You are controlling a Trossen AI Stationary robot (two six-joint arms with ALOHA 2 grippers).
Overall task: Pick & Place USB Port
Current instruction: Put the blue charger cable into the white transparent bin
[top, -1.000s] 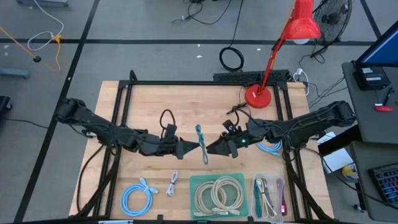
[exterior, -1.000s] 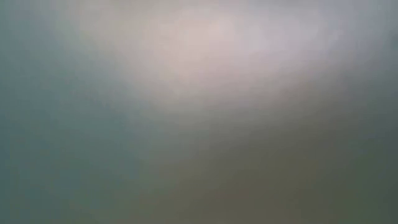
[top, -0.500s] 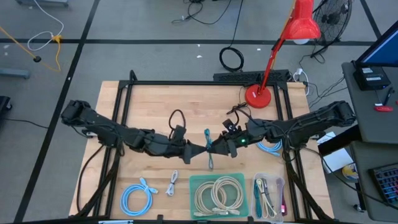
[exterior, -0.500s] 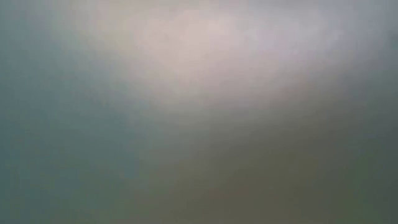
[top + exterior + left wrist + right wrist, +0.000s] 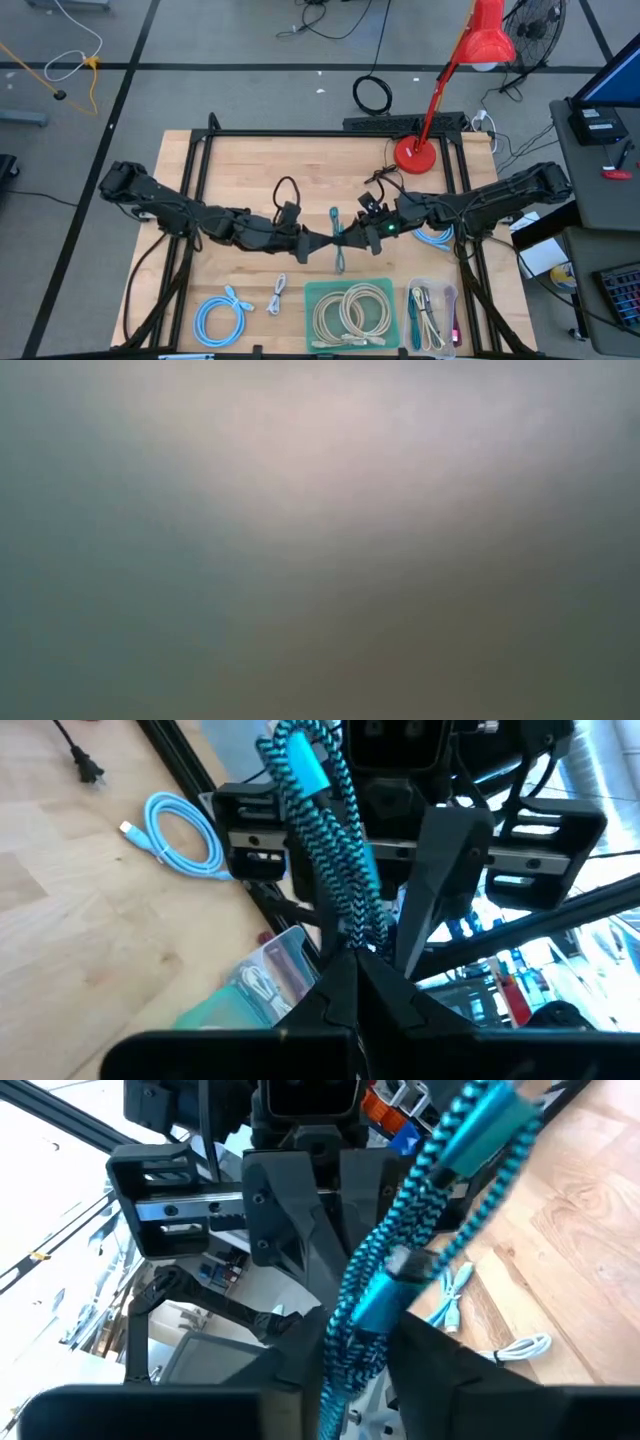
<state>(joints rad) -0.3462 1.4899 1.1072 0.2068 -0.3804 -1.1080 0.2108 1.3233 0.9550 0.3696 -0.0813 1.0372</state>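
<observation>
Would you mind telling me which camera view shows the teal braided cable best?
The left wrist view: the teal braided cable fills the frame, pinched in the left gripper. The right wrist view shows it nearly as close, at the right gripper. The high view shows it small between both grippers; the low view shows nothing of it.

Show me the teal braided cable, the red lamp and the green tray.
teal braided cable (image 5: 336, 236): high view, middle of the bundle.
red lamp (image 5: 413, 155): high view, round base.
green tray (image 5: 312, 292): high view, top-left rim.

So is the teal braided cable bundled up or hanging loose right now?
Bundled: the teal braided cable is folded into a short hank, pinched between the left gripper and right gripper above the table.
</observation>
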